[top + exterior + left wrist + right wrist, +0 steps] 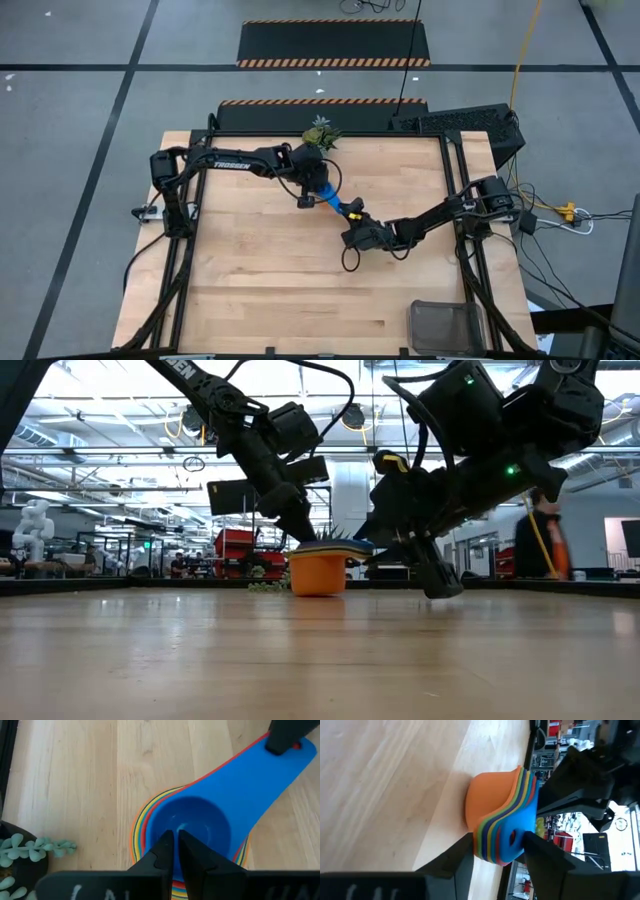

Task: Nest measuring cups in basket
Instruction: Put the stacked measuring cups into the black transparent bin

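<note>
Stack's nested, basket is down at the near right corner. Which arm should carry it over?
Right, probably. Its pincer straddles the handles of the nested measuring cups, and the basket lies on its side. The left pincer is only shut over the dark blue cup's bowl.

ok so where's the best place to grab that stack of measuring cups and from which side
Judging by its pose, grip the flat blue handles that stick out sideways from the stack of measuring cups, coming in level from that side. The right end effector already straddles them; the left end effector is shut over the bowl.

bright overhead lighting | soft shadows | low view backlit, background blurred
</note>
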Controlling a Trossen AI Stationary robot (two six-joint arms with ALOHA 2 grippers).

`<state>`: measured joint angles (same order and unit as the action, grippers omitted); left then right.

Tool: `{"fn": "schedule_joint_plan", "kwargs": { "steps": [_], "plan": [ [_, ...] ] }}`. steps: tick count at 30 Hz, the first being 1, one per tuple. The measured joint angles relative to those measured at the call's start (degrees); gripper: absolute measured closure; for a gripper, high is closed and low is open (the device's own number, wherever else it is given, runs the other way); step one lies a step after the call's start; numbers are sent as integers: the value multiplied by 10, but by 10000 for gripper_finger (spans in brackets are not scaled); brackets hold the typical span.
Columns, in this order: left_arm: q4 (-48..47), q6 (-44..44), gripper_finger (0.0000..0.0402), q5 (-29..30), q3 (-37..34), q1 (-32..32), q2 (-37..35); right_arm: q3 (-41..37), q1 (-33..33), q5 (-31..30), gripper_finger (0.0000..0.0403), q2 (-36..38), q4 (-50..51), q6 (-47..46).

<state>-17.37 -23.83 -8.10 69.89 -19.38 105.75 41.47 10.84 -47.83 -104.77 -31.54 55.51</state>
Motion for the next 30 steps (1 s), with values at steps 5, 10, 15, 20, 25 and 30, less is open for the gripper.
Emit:
{"fn": "schedule_joint_plan", "kwargs": {
  "steps": [5, 10, 15, 20, 25, 30],
  "plan": [
    [-5, 4, 371, 0, 0, 0, 0, 0, 0, 0, 268, 0, -9, 21],
    [-7, 11, 371, 0, 0, 0, 0, 0, 0, 0, 270, 0, -10, 22],
    [-8, 11, 371, 0, 0, 0, 0, 0, 0, 0, 270, 0, -13, 26],
    [-10, 6, 371, 6, 0, 0, -2, 0, -1, 3, 271, 0, -32, 26],
    [-19, 4, 371, 7, 0, 2, -12, 0, -10, 16, 271, 0, -41, 27],
    [-26, -4, 371, 19, 0, 8, -26, 0, -14, 16, 271, 0, -42, 29]
  ]
}}
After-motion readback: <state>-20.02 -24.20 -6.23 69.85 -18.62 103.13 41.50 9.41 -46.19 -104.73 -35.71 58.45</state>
